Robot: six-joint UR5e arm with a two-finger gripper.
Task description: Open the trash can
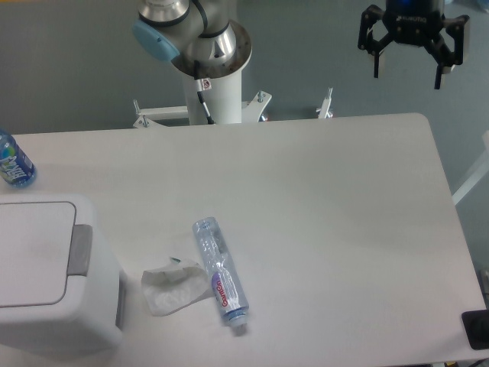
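The trash can (46,275) is a large white boxy bin at the front left of the table. Its flat white lid is down, and a grey rectangular push tab (79,250) sits on its right edge. My gripper (408,74) hangs high at the back right, beyond the table's far edge and far from the bin. Its black fingers (377,57) are spread apart with nothing between them.
A clear plastic bottle (219,269) lies on its side near the table's middle, with a crumpled white tissue (173,286) just to its left. A blue bottle (13,160) stands at the far left edge. The arm's base (208,69) is at the back. A dark object (476,329) sits at the front right corner.
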